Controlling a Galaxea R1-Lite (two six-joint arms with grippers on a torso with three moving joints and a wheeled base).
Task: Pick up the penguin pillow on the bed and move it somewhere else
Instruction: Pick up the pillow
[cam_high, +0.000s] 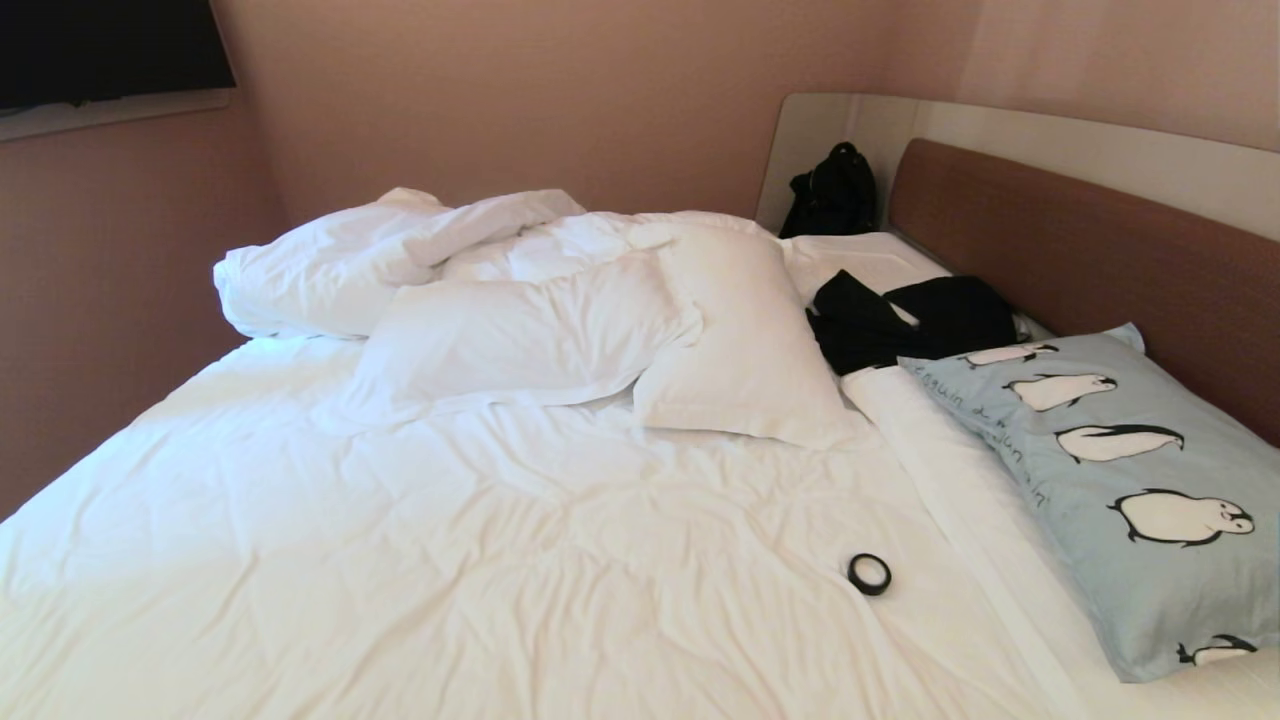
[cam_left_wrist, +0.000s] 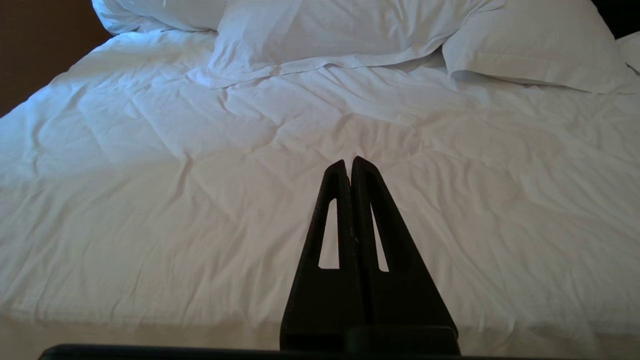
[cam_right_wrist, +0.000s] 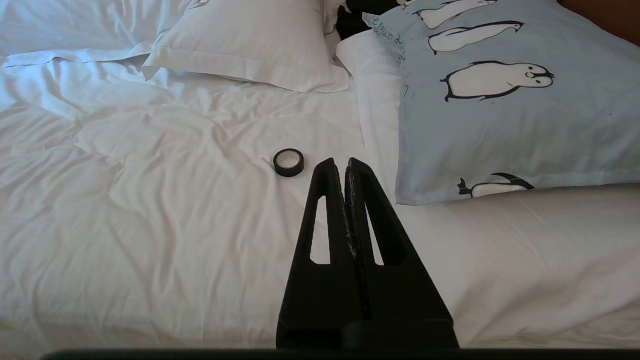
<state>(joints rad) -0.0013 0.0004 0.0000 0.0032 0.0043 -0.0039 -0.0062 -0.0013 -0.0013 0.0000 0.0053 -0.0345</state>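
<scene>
Two grippers hung above the bed (cam_high: 400, 520), each seen only from its own wrist camera and neither showing in the head view. The left gripper (cam_left_wrist: 349, 162) had its jaws pressed together, tips meeting, holding nothing and touching nothing, over the open stretch of rumpled white duvet (cam_left_wrist: 175, 190). The right gripper (cam_right_wrist: 339, 164) likewise had its jaws pressed together and empty, clear of the bedding, pointing between a small black tape roll (cam_right_wrist: 289, 162) and the near corner of the penguin pillow (cam_right_wrist: 500, 120).

That pillow (cam_high: 1120, 480) lay on the right side of the bed, leaning against the brown headboard (cam_high: 1100, 260), pale blue with a row of black-and-white penguins along it. Its far end overlapped some black clothing (cam_high: 900, 315). Two plain white pillows (cam_high: 740, 340) sat near the middle of the bed, one propped against the other, with the bunched duvet behind them. A black bag (cam_high: 833, 190) stood in the corner by the headboard. The tape roll (cam_high: 869, 573) rested on the sheet, apart from the pillow's near edge.
</scene>
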